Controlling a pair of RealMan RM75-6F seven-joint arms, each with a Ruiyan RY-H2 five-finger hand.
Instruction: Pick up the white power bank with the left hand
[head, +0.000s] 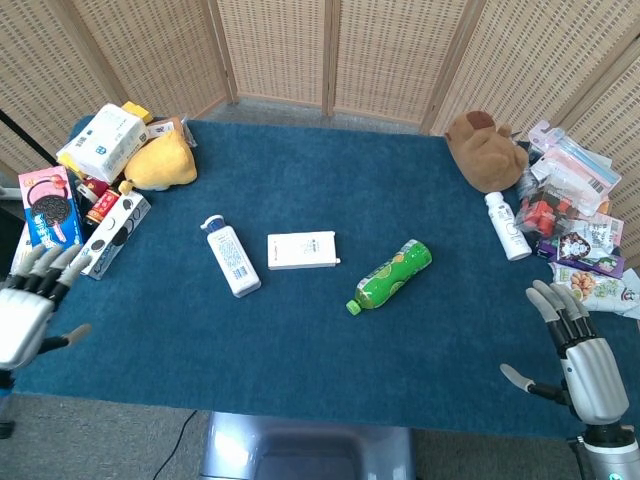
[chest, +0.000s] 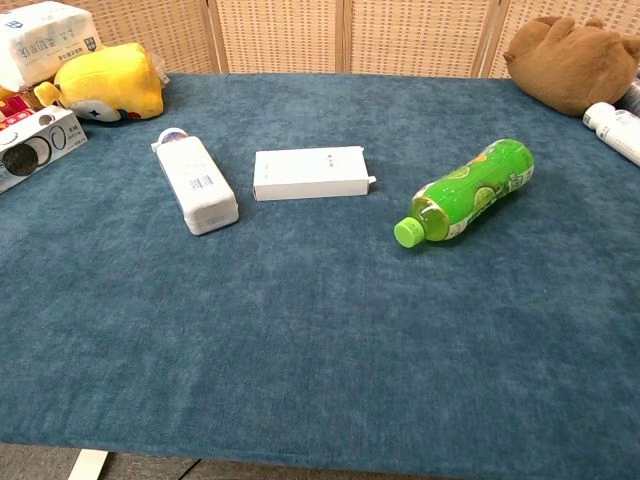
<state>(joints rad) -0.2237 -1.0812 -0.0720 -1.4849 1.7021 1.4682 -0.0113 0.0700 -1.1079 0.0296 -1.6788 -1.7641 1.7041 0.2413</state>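
The white power bank (head: 302, 250) lies flat near the middle of the blue table; the chest view shows it as power bank (chest: 311, 173), its long side running left to right. My left hand (head: 28, 310) hovers at the table's front left corner, fingers spread and empty, far to the left of the power bank. My right hand (head: 580, 360) stays at the front right corner, open and empty too. Neither hand appears in the chest view.
A white lotion bottle (head: 232, 257) lies just left of the power bank, a green bottle (head: 391, 275) to its right. Snack boxes (head: 52, 212) and a yellow plush (head: 160, 163) crowd the left edge. A brown plush (head: 485, 150) and packets (head: 575, 215) fill the right edge.
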